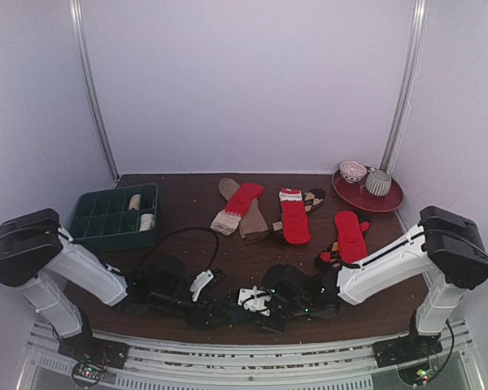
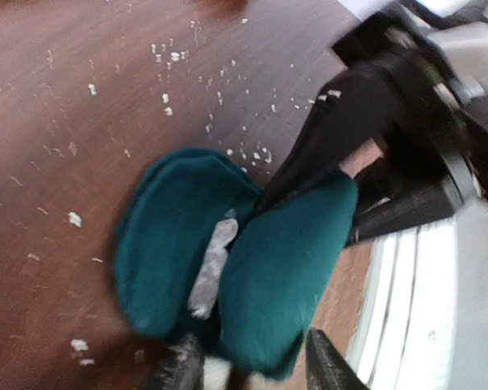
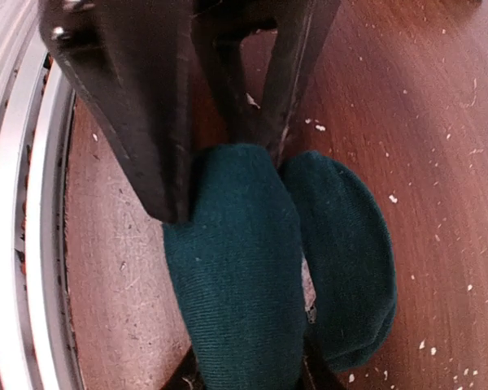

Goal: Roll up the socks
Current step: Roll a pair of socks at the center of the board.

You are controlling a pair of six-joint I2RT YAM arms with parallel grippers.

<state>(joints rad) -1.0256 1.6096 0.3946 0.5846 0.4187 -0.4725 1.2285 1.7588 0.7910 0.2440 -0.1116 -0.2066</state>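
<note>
A dark teal sock [image 1: 228, 315] lies folded into two lobes at the table's front edge, with a small white marking [image 2: 213, 264] in the crease. My left gripper [image 2: 252, 367] stands open, its fingers [image 2: 329, 366] straddling one lobe [image 2: 281, 268] with a gap beside it. From the opposite side my right gripper [image 3: 248, 378] is shut on that same lobe [image 3: 236, 268], one finger pushed into the crease. In the top view the left gripper [image 1: 211, 313] and right gripper [image 1: 248, 311] meet tip to tip over the sock. Red socks [image 1: 294, 218] and brown socks [image 1: 250, 218] lie flat farther back.
A dark green compartment tray [image 1: 93, 218] at the back left holds rolled cream socks [image 1: 135, 201]. A red plate [image 1: 390, 201] with two bowls [image 1: 378, 183] sits at the back right. The metal rail [image 2: 407, 309] of the table's front edge runs close beside the teal sock. White crumbs dot the wood.
</note>
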